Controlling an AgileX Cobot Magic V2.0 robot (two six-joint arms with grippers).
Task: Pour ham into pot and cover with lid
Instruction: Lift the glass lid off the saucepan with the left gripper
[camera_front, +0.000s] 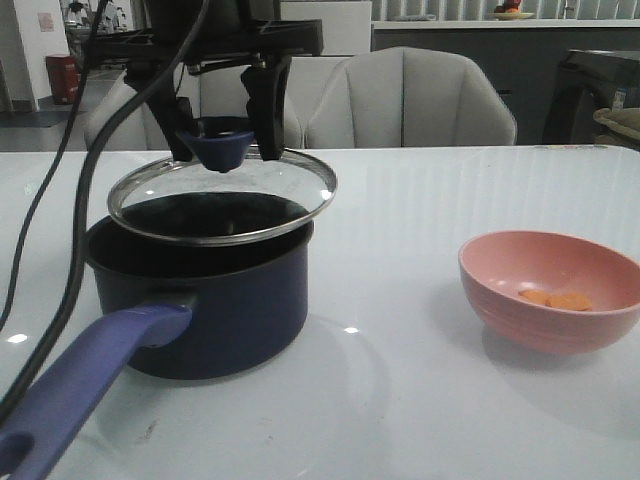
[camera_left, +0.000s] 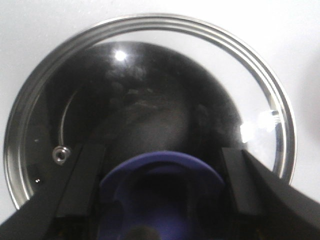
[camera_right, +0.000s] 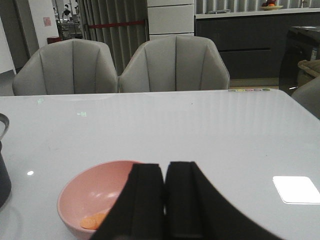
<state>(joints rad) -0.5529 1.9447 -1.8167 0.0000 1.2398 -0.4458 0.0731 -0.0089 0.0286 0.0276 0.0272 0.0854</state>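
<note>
Left gripper (camera_front: 228, 128): fingers on either side of the lid knob (camera_front: 222, 146), closed on it, holding the lid up
Lid (camera_front: 222, 196): tilted, its near edge resting on or just above the pot's rim, far edge raised; not seated
Pot (camera_front: 215, 300): on the table (camera_front: 400, 400) at the left, handle (camera_front: 75, 385) pointing toward the camera
Ham (camera_front: 556, 298): two slices lying in the pink bowl (camera_front: 550, 292), well right of the pot
Right gripper (camera_right: 164, 195): fingers pressed together, holding nothing, near the bowl
</note>
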